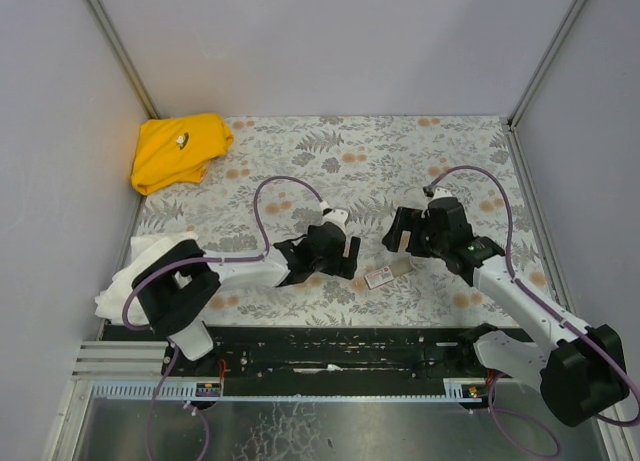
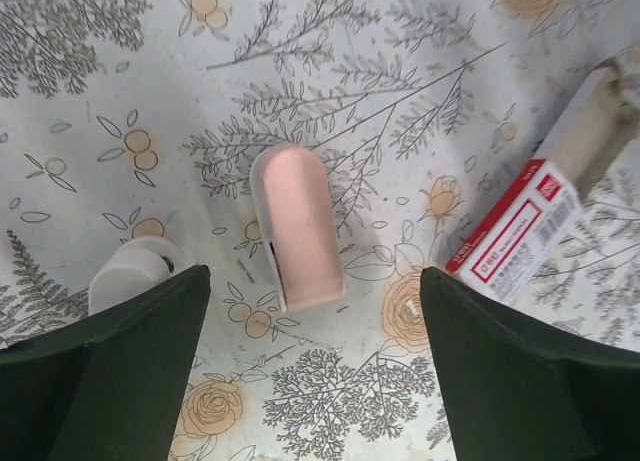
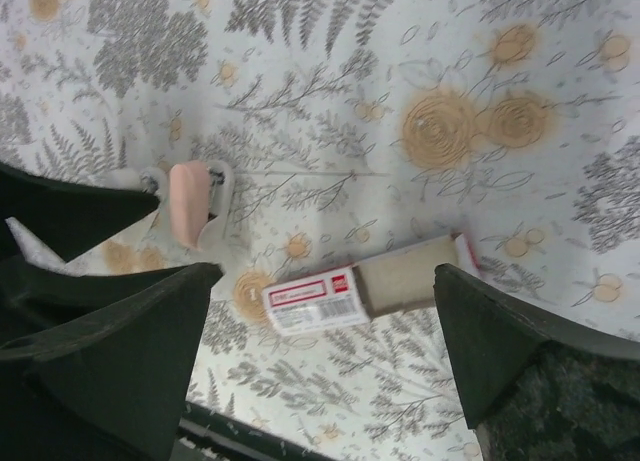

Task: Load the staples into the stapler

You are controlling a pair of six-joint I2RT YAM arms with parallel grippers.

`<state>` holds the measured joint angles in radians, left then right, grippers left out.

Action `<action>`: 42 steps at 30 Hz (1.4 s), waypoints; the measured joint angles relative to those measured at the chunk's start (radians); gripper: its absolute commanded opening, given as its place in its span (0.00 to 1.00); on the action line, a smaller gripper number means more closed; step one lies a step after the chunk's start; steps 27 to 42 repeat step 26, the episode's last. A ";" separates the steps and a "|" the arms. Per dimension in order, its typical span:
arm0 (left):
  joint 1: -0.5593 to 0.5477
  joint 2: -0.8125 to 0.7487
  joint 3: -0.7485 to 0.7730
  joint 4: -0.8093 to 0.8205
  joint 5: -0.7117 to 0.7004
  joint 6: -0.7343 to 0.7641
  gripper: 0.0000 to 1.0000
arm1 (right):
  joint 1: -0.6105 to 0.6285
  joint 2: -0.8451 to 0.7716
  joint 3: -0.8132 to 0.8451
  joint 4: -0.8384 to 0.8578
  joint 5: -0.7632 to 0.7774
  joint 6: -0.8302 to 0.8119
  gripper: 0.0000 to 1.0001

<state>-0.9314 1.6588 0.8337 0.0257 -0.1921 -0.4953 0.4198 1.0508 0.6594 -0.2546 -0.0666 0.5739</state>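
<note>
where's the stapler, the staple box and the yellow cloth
stapler (image 2: 297, 226), left wrist view, middle of its pink top
staple box (image 3: 312, 301), right wrist view, on the red-and-white label
yellow cloth (image 1: 172, 161), top view, middle of the bunched fabric

The stapler (image 2: 296, 228) is smooth matt pink plastic, the box (image 2: 515, 231) printed card, the worktop (image 2: 400, 71) a smooth flowered covering, with soft yellow cloth (image 1: 178, 151) at its far-left corner.
</note>
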 measured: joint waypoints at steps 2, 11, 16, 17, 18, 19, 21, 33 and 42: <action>0.018 -0.021 0.000 0.000 0.026 0.005 0.87 | -0.026 0.014 0.000 0.014 -0.007 -0.036 0.99; 0.529 -0.349 -0.179 0.142 0.088 -0.029 1.00 | -0.433 0.005 -0.024 0.167 -0.021 -0.147 0.99; 0.744 -0.562 -0.406 0.233 -0.076 -0.084 1.00 | -0.454 -0.179 -0.235 0.408 0.089 -0.178 0.99; 0.746 -0.577 -0.427 0.234 -0.128 -0.074 1.00 | -0.454 -0.196 -0.286 0.461 0.121 -0.189 0.99; 0.746 -0.579 -0.438 0.240 -0.170 -0.060 1.00 | -0.454 -0.204 -0.342 0.515 0.161 -0.200 1.00; 0.747 -0.578 -0.445 0.253 -0.205 -0.046 1.00 | -0.454 -0.200 -0.377 0.550 0.189 -0.205 0.99; 0.755 -0.565 -0.452 0.282 -0.260 -0.014 1.00 | -0.454 -0.171 -0.437 0.608 0.244 -0.217 0.99; 0.769 -0.505 -0.452 0.390 -0.298 0.060 1.00 | -0.454 -0.058 -0.459 0.746 0.314 -0.253 0.99; 0.769 -0.505 -0.452 0.390 -0.298 0.060 1.00 | -0.454 -0.058 -0.459 0.746 0.314 -0.253 0.99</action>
